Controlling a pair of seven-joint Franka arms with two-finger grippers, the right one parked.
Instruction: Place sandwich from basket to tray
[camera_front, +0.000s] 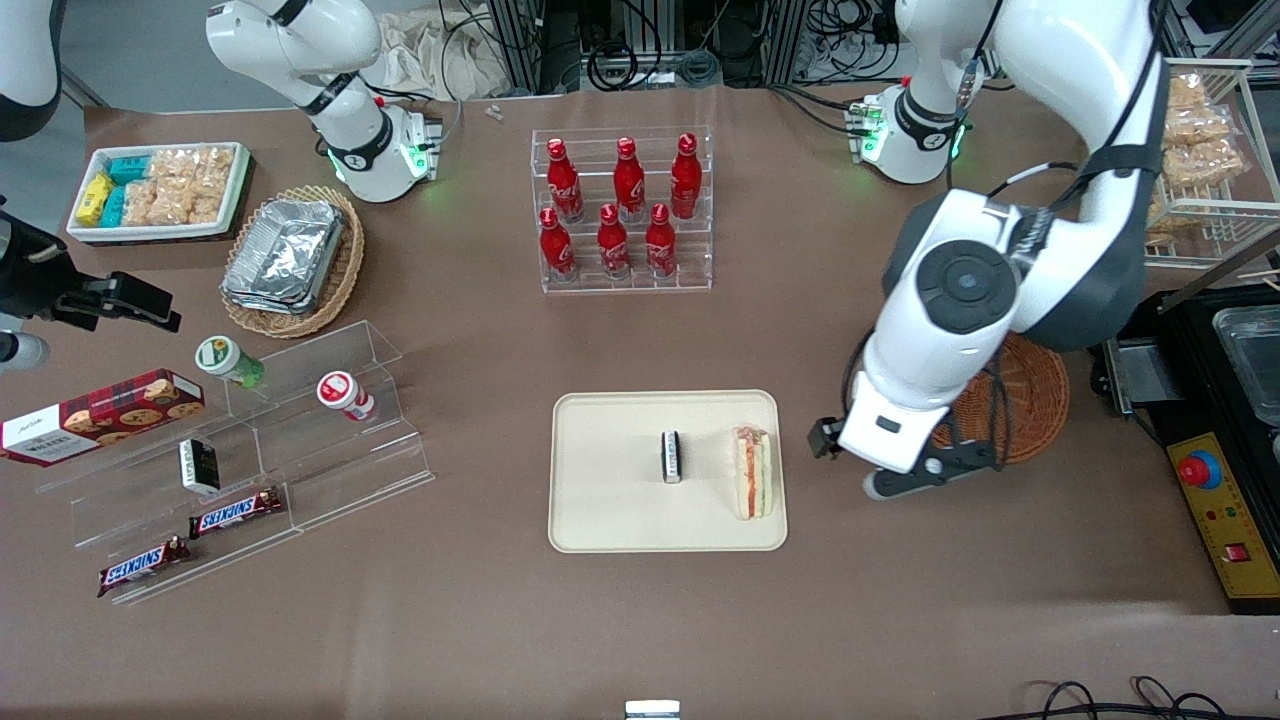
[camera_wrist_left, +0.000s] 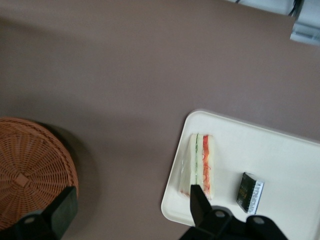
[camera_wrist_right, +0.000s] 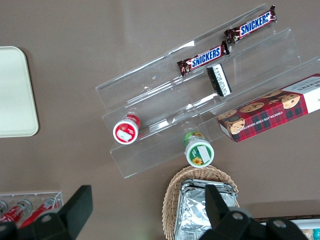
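The sandwich (camera_front: 752, 472) (camera_wrist_left: 201, 166) lies on the cream tray (camera_front: 610, 520) (camera_wrist_left: 290, 155), near the tray's edge toward the working arm's end of the table. The reddish-brown basket (camera_front: 1030, 400) (camera_wrist_left: 27, 167) sits beside the tray, partly covered by my arm in the front view; the part that shows holds nothing. My gripper (camera_front: 905, 475) (camera_wrist_left: 131, 207) hangs open over bare table between basket and tray, with nothing between its fingers. One fingertip (camera_wrist_left: 199, 202) overlaps the sandwich's end in the wrist view.
A small black packet (camera_front: 672, 457) (camera_wrist_left: 249, 192) stands mid-tray. A rack of red bottles (camera_front: 625, 215) is farther from the front camera. A clear snack stand (camera_front: 270, 440) and tan basket of foil trays (camera_front: 290, 260) lie toward the parked arm's end. A black machine (camera_front: 1215, 470) adjoins the basket.
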